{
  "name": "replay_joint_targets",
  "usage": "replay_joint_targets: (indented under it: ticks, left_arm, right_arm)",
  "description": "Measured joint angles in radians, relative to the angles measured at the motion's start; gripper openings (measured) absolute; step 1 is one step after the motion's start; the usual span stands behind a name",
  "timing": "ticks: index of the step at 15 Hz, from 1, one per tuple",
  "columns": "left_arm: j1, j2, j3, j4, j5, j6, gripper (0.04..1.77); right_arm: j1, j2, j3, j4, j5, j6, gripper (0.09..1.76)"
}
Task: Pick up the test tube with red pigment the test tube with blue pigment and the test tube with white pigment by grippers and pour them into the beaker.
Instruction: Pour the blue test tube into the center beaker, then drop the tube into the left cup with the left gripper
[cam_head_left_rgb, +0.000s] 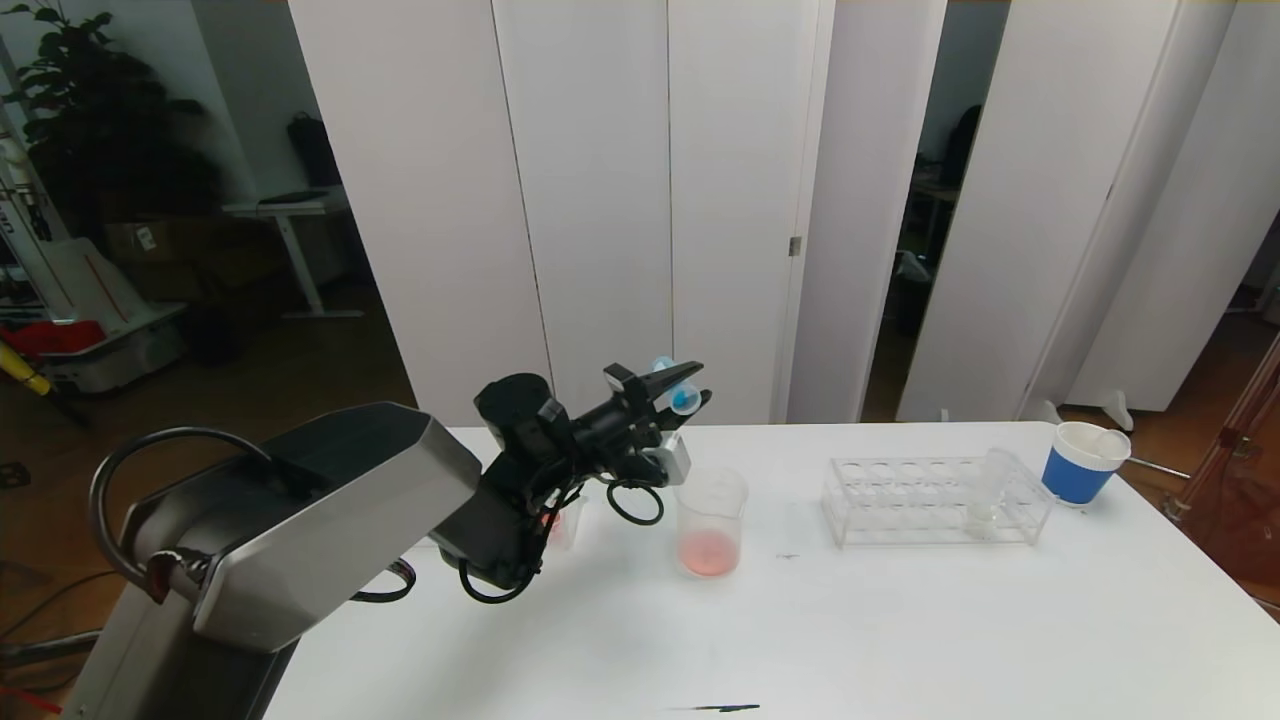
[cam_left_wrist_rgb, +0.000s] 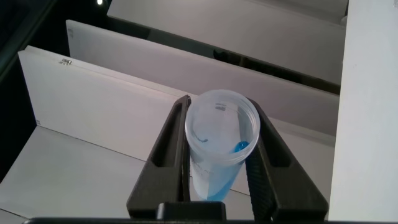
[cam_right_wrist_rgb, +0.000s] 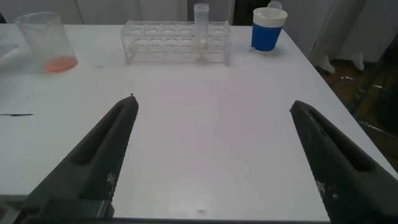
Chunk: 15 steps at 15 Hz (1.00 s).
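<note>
The left gripper (cam_head_left_rgb: 672, 392) is clamped on one blue tube (cam_head_left_rgb: 681, 384), tilted above the one beaker (cam_head_left_rgb: 711, 522). One white tube (cam_head_left_rgb: 986, 495) stands in the rack (cam_head_left_rgb: 935, 500). The right gripper (cam_right_wrist_rgb: 214, 158) hangs wide open, holding nothing.

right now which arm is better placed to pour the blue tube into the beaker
Left. Its hand is shut on the blue tube, raised just above the beaker. The right hand is open, empty and low over the table.

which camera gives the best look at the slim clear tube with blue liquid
The left wrist view: the slim clear plastic tube with blue liquid fills the frame, clamped between the left gripper's fingers, its rim toward the camera. The head view shows it small and tilted above the table. The right wrist view misses it.
</note>
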Motion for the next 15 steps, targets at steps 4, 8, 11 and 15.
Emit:
replay_joint_targets:
  ticks: [4,8,11,15]
  left_arm:
    - [-0.003,0.000,0.000,-0.003,0.005,0.023,0.58]
    - [-0.005,0.003,0.000,-0.004,0.013,0.033,0.58]
    - [-0.007,0.003,-0.001,-0.006,0.019,0.047,0.58]
    - [-0.007,0.003,-0.003,-0.027,0.018,0.046,0.58]
  right_arm:
    - [0.000,0.000,0.000,0.000,0.000,0.000,1.75]
    - [0.000,0.000,0.000,0.000,0.000,0.000,1.75]
    - [0.000,0.000,0.000,0.000,0.000,0.000,1.75]
    - [0.000,0.000,0.000,0.000,0.000,0.000,1.75]
